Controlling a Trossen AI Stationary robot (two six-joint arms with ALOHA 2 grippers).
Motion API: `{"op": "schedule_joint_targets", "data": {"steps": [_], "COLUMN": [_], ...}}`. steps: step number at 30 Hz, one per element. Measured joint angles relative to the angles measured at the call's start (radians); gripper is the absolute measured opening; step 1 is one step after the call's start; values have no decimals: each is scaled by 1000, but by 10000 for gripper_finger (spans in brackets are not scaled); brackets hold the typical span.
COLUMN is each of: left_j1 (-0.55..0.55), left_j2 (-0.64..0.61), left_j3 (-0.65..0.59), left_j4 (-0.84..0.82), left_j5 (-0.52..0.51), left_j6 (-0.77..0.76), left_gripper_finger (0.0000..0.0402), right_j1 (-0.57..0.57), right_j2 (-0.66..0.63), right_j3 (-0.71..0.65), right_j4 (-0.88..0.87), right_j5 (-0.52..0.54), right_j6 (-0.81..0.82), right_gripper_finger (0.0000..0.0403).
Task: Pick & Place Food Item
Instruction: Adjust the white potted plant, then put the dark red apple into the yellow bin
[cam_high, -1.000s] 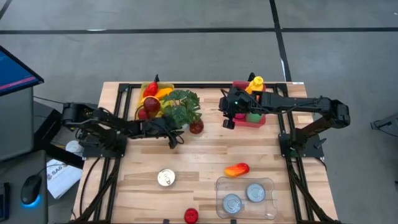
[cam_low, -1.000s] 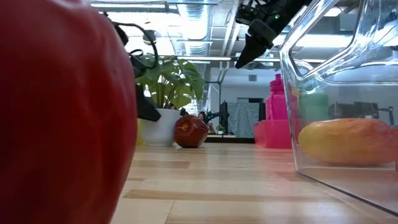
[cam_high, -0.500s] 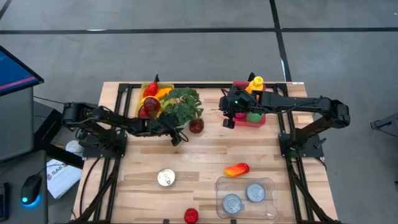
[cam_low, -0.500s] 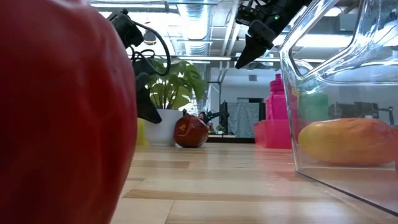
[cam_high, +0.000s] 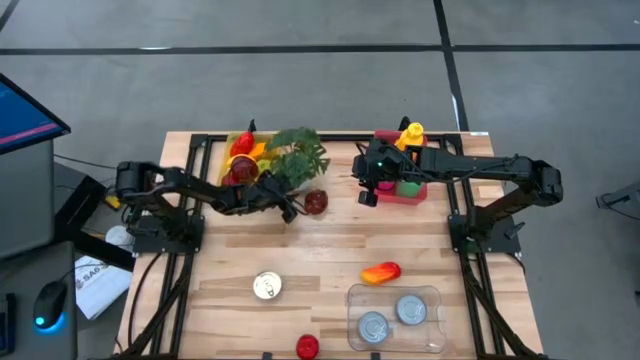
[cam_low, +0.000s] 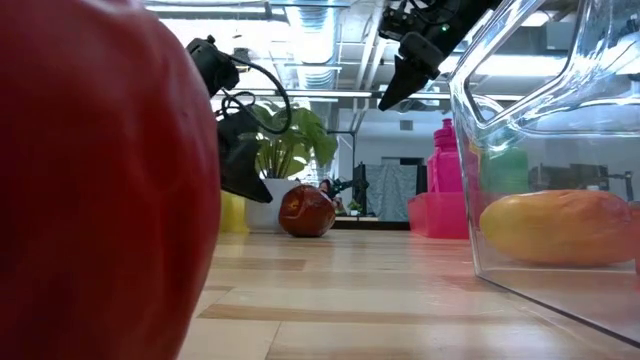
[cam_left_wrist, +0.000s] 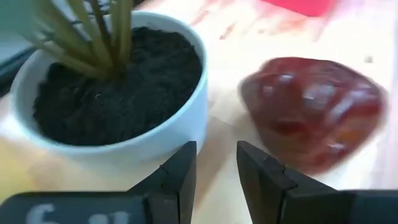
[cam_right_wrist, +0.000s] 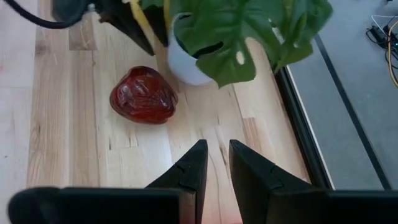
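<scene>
Approach step: left fingers (cam_high: 291, 213) narrowly parted, empty, beside red food item (cam_high: 316, 202), upper centre. Next: widen, straddle it. Right fingers (cam_high: 363, 192) narrow-gapped, empty.

You see the right end effector (cam_right_wrist: 212, 163), fingers narrowly apart, above the wooden worktop (cam_right_wrist: 74, 124). A dark red strawberry (cam_right_wrist: 143, 95) lies just beside the white-potted plant (cam_right_wrist: 239, 34).
</scene>
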Motion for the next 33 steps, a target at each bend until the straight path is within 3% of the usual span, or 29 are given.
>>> {"op": "schedule_joint_targets", "data": {"steps": [7, 15, 27, 33], "left_j1": [31, -24, -118, -122], "left_j2": [-1, -14, -172, -206], "left_j3": [0, 3, 4, 4], "left_j4": [2, 40, 36, 38], "left_j5": [-13, 20, 20, 48], "left_j6": [26, 54, 98, 91], "left_gripper_finger": [104, 104, 104, 109], "right_j1": [0, 0, 0, 2], "right_j2": [0, 0, 0, -4], "right_j3": [0, 0, 0, 0], "right_j4": [0, -1, -77, -156], "right_j5": [0, 0, 0, -133], "right_j6": [0, 0, -16, -10], "right_gripper_finger": [62, 62, 62, 62]}}
